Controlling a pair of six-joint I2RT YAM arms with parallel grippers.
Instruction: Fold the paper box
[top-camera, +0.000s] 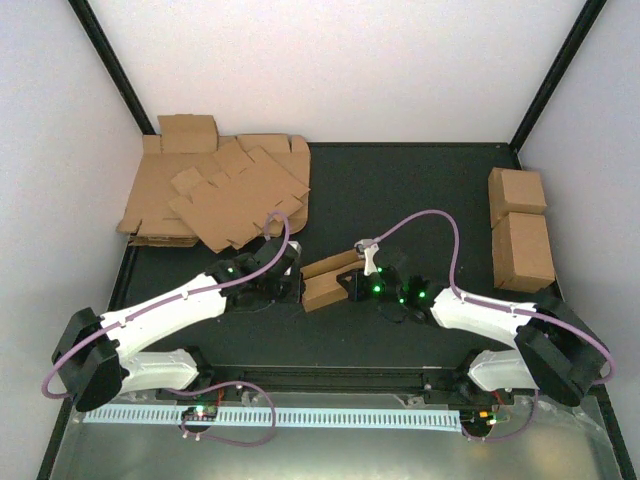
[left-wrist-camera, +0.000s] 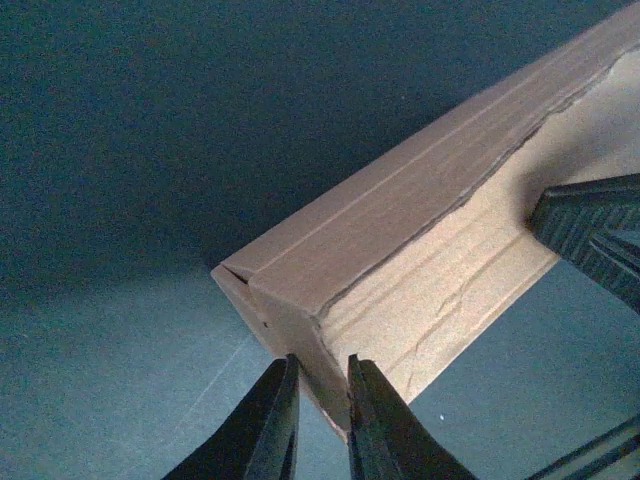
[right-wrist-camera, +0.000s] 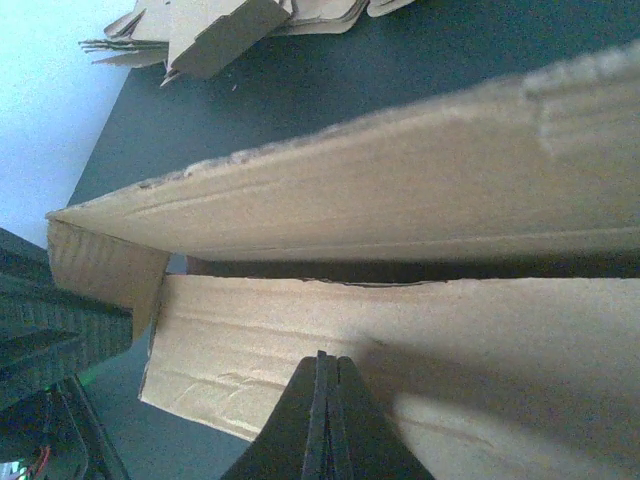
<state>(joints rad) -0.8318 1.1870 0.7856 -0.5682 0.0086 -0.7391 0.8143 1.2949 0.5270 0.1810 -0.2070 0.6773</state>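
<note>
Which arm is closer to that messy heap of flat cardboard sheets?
Left. The left gripper sits just in front of the heap; the right gripper is farther right, beyond the paper box.

From above, the fingertips of the left gripper (top-camera: 298, 287) and the right gripper (top-camera: 347, 285) were too small to make out against the box (top-camera: 328, 281). In the left wrist view the box ran off the top and right edges, its lowest corner sat hidden between the fingers (left-wrist-camera: 268, 430), and the right gripper's finger was cut by the right edge. In the right wrist view the box ran off the right edge, its inside lay in dark shadow, the heap (right-wrist-camera: 215, 35) was cut by the top edge, and the left gripper was a dark blur at the left edge.
</note>
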